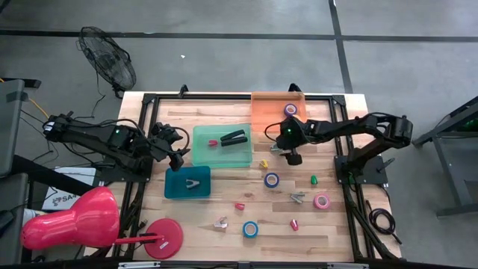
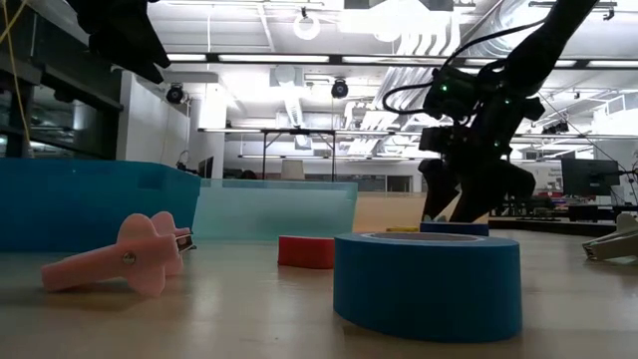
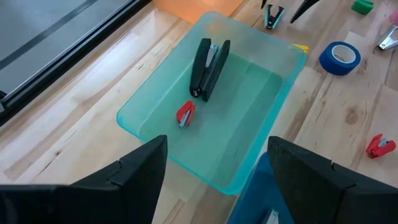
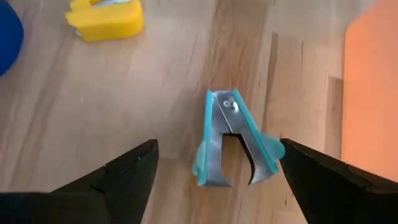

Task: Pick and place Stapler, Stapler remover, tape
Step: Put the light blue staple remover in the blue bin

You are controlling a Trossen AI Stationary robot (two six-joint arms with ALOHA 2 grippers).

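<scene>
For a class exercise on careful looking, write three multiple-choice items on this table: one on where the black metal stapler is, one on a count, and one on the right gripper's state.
1. The black stapler lies:
A. in an orange tray
B. in the pale green see-through tray
C. on bare wood

2. How many things lie in that tray?
A. one
B. four
C. two

3. The right gripper is:
A. open, a finger on either side of the teal staple remover
B. shut on a tape roll
C. shut and empty

Answers:
1. B: the left wrist view shows it inside that tray.
2. C: the stapler plus a small red piece.
3. A: its fingers stand apart, and the remover lies on the wood.
</scene>
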